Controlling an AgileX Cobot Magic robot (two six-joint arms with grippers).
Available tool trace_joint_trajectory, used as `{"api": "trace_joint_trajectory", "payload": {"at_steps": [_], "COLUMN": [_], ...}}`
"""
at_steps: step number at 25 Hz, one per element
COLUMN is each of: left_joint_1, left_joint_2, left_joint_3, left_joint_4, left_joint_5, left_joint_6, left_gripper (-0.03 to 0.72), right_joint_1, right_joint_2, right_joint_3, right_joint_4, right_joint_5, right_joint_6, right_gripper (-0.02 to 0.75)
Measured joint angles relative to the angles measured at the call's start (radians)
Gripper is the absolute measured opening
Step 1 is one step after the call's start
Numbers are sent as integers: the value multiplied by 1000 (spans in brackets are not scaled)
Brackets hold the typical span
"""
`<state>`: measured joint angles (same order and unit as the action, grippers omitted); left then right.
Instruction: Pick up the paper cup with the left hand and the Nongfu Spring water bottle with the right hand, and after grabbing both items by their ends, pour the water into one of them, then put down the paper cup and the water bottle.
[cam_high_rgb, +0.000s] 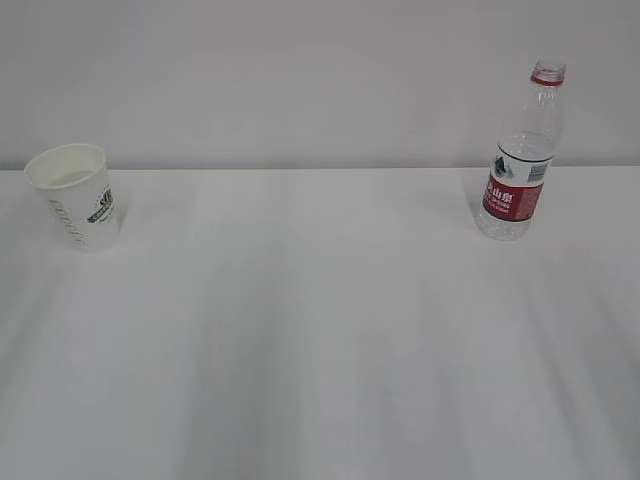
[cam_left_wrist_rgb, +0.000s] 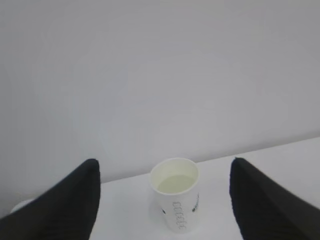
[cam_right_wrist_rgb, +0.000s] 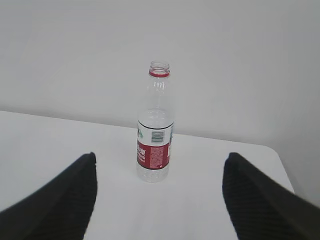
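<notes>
A paper cup (cam_high_rgb: 76, 196) and a taller water bottle (cam_high_rgb: 520, 152) stand upright, mouths up, well apart on a white bench (cam_high_rgb: 320, 350). The left tool (cam_left_wrist_rgb: 162, 200) and right tool (cam_right_wrist_rgb: 157, 195) are both spread wide, holding nothing.

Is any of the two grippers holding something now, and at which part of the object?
Nothing is held. The left gripper is open with the paper cup ahead; the right gripper is open before the water bottle.

Room's evenly lit, soft & diffuse, no glare. The white tabletop (cam_high_rgb: 320, 330) shows faint pale streaks running front to back. The white paper cup w/ green logo (cam_high_rgb: 75, 196) throws only a weak shadow. Wrist views look softer; the black ribbed gripper fingers (cam_left_wrist_rgb: 60, 210) are blurred at the frame edges.
</notes>
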<state>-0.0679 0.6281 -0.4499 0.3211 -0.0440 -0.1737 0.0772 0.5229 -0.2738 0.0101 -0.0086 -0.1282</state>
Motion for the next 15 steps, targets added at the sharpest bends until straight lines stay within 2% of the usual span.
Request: {"api": "trace_joint_trajectory", "payload": {"at_steps": [9, 15], "left_joint_1": [-174, -205], "left_joint_2": [-111, -185], "left_joint_3": [0, -27], "left_joint_4": [-72, -108], "left_joint_5": [232, 423], "left_joint_6": [0, 0], "left_gripper": [585, 580], "right_joint_1": [0, 0], "right_joint_2": [-96, -177], "right_joint_3": [-119, -162], "right_joint_4": [0, 0], "right_joint_5": [270, 407], "right_joint_6": [-2, -2], "right_gripper": [589, 589]}}
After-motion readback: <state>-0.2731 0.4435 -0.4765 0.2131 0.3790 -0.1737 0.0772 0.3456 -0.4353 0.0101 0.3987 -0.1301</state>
